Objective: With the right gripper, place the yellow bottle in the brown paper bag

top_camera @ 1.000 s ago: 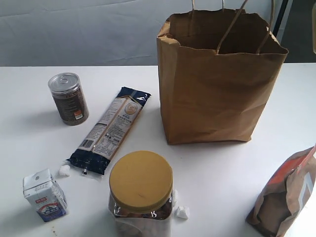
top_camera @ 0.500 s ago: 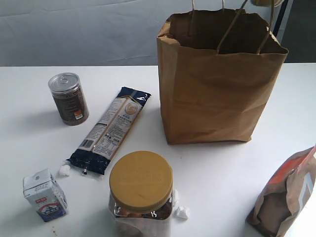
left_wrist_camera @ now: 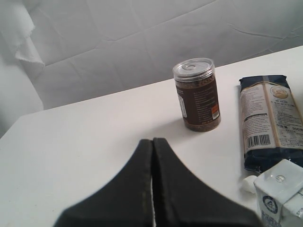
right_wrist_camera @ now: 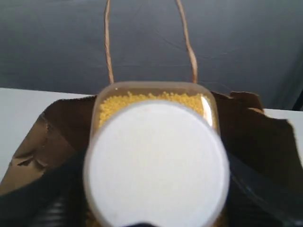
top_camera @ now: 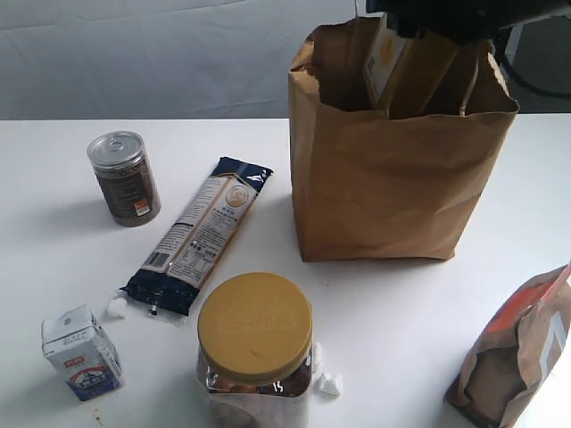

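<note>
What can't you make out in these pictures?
Bag bottom: exterior view, hidden by its front wall.
Bottle lower part: exterior view, behind the bag rim; right wrist view, under its cap.
Right end effector: exterior view, cut by the top edge.
Jar base, pouch: exterior view, cut by edges.

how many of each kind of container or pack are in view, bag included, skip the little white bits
bags: 1, brown paper bag
bottles: 1, yellow bottle, at the bag's mouth
jars: 1, yellow-lidded jar
cans: 1, brown can
packs: 2, blue packet, glossy pouch
cartons: 1, small carton
total: 7
</note>
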Available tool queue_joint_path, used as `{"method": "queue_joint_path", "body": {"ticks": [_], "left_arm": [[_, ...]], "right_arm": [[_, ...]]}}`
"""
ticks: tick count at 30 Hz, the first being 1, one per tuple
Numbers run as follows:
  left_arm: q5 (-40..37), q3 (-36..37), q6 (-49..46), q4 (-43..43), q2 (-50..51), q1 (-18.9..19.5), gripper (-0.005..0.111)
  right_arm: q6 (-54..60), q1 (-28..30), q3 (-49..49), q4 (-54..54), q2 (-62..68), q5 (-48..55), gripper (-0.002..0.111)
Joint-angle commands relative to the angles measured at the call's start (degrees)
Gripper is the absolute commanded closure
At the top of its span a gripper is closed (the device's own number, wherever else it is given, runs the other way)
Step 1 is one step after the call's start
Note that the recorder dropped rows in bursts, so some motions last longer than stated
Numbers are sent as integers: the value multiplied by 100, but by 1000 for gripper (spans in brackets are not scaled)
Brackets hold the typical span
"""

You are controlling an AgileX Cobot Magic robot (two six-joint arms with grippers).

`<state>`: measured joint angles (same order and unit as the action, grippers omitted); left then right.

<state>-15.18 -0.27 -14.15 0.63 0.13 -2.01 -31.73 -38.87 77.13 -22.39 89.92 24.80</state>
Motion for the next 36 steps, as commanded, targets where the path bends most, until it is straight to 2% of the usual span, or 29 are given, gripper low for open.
{"method": "queue_joint_path", "body": {"ticks": [1,3,5,15,18,21,27,36], "left_arm": [[28,27,41,7,-13,-23,107],[28,27,41,7,-13,-23,107],[28,27,41,7,-13,-23,107],[28,27,41,7,-13,-23,107],[28,27,41,7,-13,-23,107],[28,27,41,7,-13,-23,107],[28,27,41,7,-13,-23,107],[28,27,41,7,-13,-23,107]], "right_arm": [[349,21,137,190,16,-279,64],[349,21,137,190,44,-279,54],[349,21,137,190,45,-279,49],[349,21,275,99,8,-156,51],[349,21,367,99,-132,-31,59],[349,21,367,99,-443,-35,71],[349,21,367,-303,-1202,101,107],[574,21,367,-551,-2464,490,108]]}}
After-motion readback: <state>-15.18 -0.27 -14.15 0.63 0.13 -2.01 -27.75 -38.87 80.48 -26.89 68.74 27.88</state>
